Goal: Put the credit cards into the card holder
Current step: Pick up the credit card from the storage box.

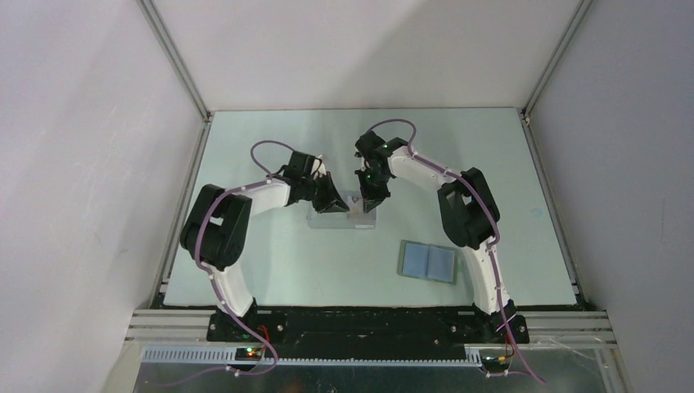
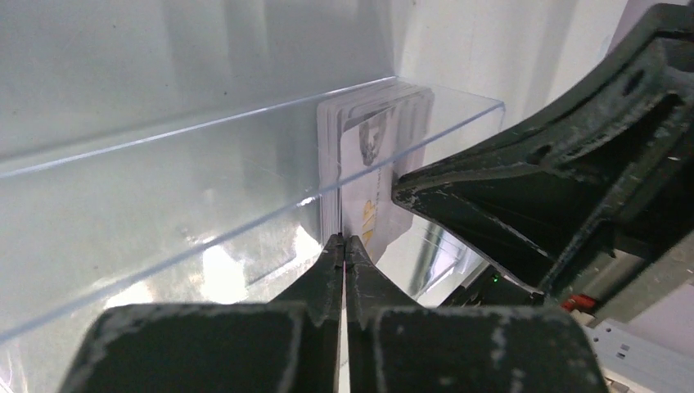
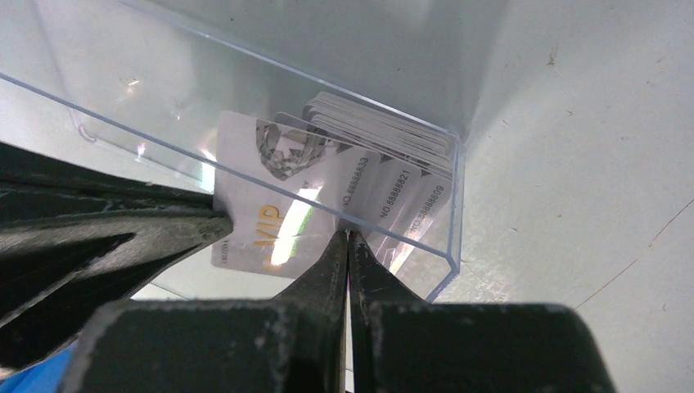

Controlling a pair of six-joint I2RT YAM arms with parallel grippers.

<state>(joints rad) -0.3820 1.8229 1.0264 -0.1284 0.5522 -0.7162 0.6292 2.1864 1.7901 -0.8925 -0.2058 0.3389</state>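
Two claws of mine meet at the clear case [image 1: 327, 219] mid-worktop [image 1: 270, 262]. The card holder [image 1: 427, 262] lies open, well apart, nearer my right arm's base, so a lifted card should travel there flat and slide in edge first.

From my left wrist, the left claw [image 2: 344, 244] is pinched tight at the edge of the credit cards [image 2: 385, 123] standing in the case. I should draw out one only, slowly.

From my right wrist, the right claw [image 3: 348, 239] is fully closed against the case's near wall, seemingly steadying it. The VIP card [image 3: 262, 205] tilts out of the stack, nipped by my left.
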